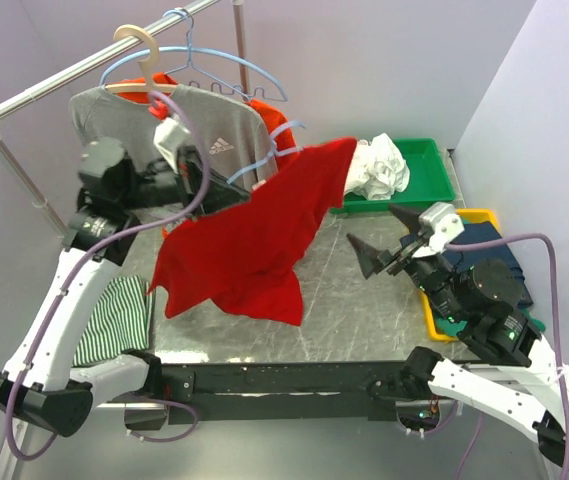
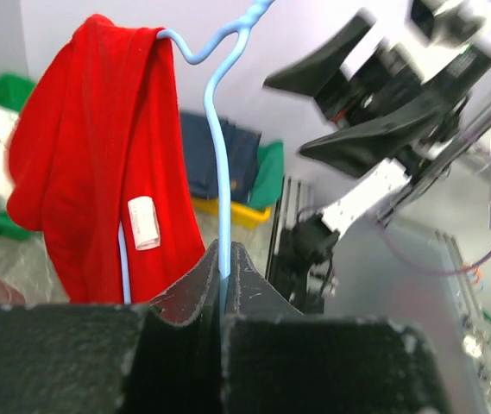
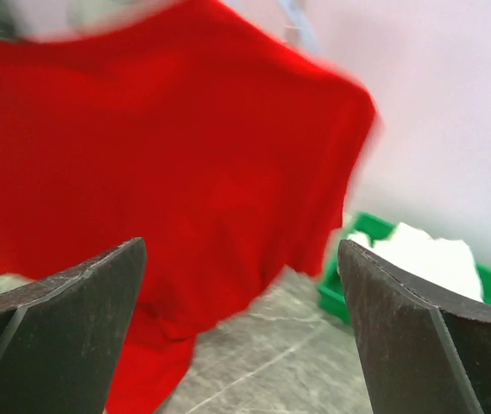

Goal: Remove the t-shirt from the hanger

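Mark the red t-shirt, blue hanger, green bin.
red t-shirt (image 1: 254,240), top view, middle of the draped cloth
blue hanger (image 2: 218,164), left wrist view, wire stem
green bin (image 1: 427,165), top view, bare floor

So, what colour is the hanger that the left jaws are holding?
The hanger is light blue, clearest in the left wrist view.
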Controlling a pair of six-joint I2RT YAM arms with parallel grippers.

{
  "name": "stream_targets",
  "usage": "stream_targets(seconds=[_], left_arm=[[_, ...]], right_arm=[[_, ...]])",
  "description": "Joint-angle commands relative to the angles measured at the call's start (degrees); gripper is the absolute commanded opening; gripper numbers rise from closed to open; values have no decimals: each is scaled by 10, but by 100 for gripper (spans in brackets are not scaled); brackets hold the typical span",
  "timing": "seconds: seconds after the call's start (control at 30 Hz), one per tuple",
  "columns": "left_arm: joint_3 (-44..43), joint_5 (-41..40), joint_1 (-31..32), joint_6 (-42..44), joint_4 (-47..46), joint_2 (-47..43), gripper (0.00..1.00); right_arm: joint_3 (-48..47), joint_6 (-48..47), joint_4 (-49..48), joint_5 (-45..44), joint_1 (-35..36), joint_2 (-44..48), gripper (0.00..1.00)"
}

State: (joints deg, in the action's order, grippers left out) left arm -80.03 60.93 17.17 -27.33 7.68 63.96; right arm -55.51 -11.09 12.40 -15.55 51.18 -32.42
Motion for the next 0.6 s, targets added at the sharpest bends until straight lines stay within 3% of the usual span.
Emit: stream_targets(seconds=[0.0, 0.2, 0.57], left_arm=[[8, -51, 53, 100, 50, 5, 1], [25, -110, 107, 144, 102, 4, 1], [72, -145, 121, 156, 135, -40, 1]], right_arm=[[-38, -24, 38, 148, 2, -46, 100], [-52, -57, -3, 174, 2, -103, 97], [-52, -80, -70, 149, 2, -104, 91]])
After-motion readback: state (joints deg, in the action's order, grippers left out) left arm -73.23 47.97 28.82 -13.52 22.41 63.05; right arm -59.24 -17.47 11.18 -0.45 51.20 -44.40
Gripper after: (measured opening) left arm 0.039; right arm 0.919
